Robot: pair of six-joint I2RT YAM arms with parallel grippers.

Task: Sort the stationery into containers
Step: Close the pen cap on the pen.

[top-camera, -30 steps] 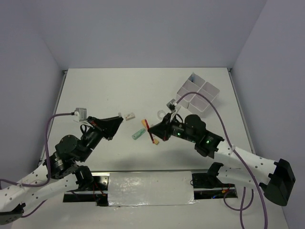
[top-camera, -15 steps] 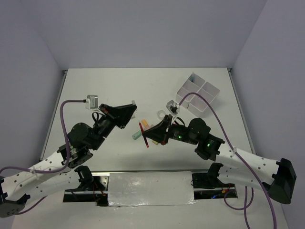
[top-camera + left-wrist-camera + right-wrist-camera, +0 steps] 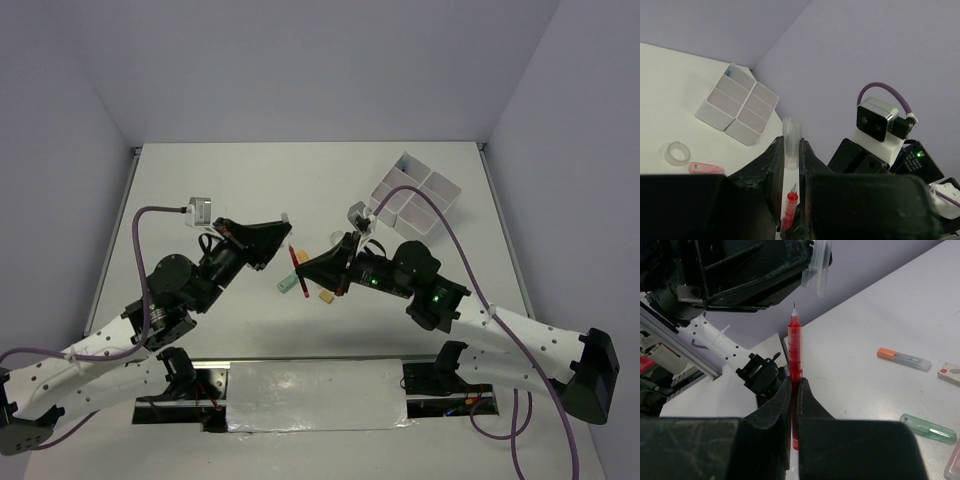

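Note:
My left gripper (image 3: 791, 150) is shut on a clear pen cap (image 3: 791, 142), which sticks out past the fingertips. My right gripper (image 3: 794, 385) is shut on a thin red pen (image 3: 795, 350) whose bare tip points at that cap (image 3: 819, 267) across a short gap. In the top view both grippers meet above the table's middle, left gripper (image 3: 283, 226) and right gripper (image 3: 306, 268), with the red pen (image 3: 296, 268) between them. The white six-compartment container (image 3: 415, 200) stands at the back right, a blue pen end showing in its far compartment.
On the table under the grippers lie a green marker (image 3: 290, 285) and an orange item (image 3: 325, 296). An orange-capped marker (image 3: 903, 357), a white eraser (image 3: 952, 374), a tape ring (image 3: 677, 153) and a pink item (image 3: 706, 168) lie nearby.
My left gripper has swung right and away from me with the clear cap. My right gripper has moved left and tilted the red pen up towards the cap.

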